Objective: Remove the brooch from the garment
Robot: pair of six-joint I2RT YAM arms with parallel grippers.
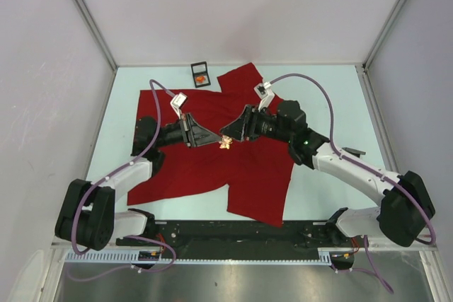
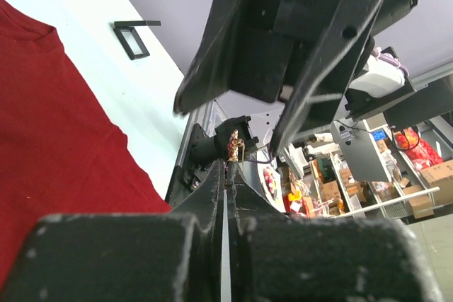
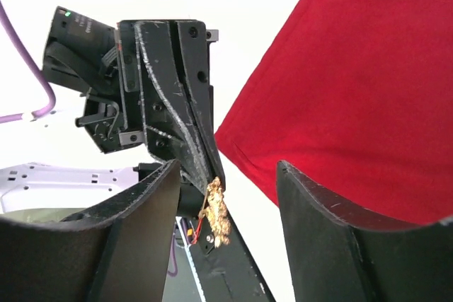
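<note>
While the left claw (image 1: 213, 141) pinched the brooch (image 3: 218, 218) tight just over the red garment (image 1: 248, 175) and the right claw (image 1: 233, 134) gaped empty around it, backing the right out slowly looked smartest.

Table (image 1: 131, 90) with garment (image 1: 212, 171), small box (image 1: 200, 73)

Robotics lab, prob. a test cell. A left arm (image 1: 120, 175) and a right arm (image 1: 354, 167) are bolted at the near edge of a pale table (image 1: 325, 90), w/ purple cables (image 1: 297, 75) and a cable track (image 1: 106, 254) along the near side. Plain white panels (image 1: 233, 12) in aluminium posts (image 1: 86, 15) close the left, far and right sides. Outside the cell, the left wrist view shows shelves (image 2: 382, 206) w/ cardboard boxes (image 2: 439, 172) and misc. equipment.
</note>
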